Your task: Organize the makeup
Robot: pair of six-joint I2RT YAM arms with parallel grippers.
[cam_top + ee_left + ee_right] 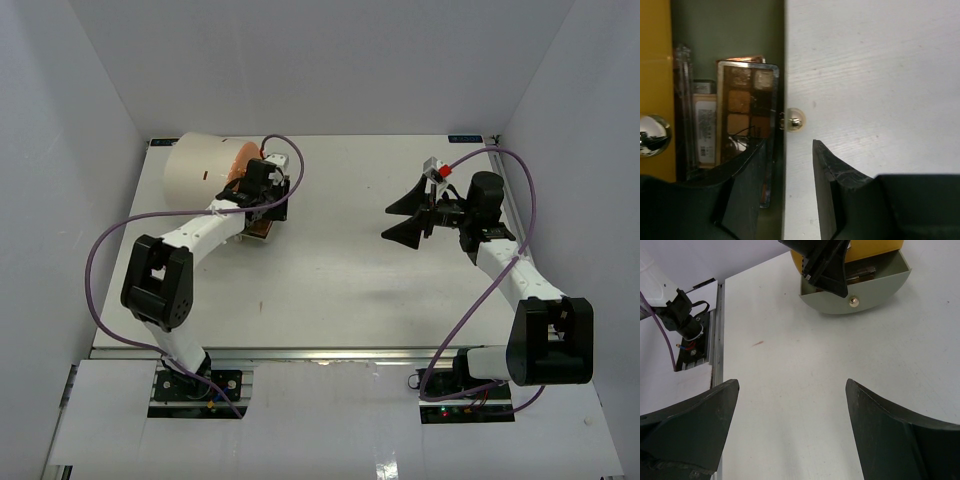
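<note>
- Straddling the drawer front (880, 292), the left gripper (788, 147) is held partly spread, one finger inside and one outside near the knob (794, 120); no contact with the wall is apparent, though shadow obscures it.
- An eyeshadow palette (747, 100) is seen lying inside, beside the inner finger.
- The right gripper (791, 385) is held spread wide above the table (790, 340), well apart.

Cream cylinder (198, 170) at the far left corner of the white desk (350, 270), orange-yellow face (875, 250) turned toward the desk's middle. Grey-green drawer (860, 295) with curved front stands open below the face, small metal knob (795, 121) at its centre. Second, chrome knob (652, 135) on the face. Faint red mark (757, 343) on the desk near the front rail (330, 355)
</note>
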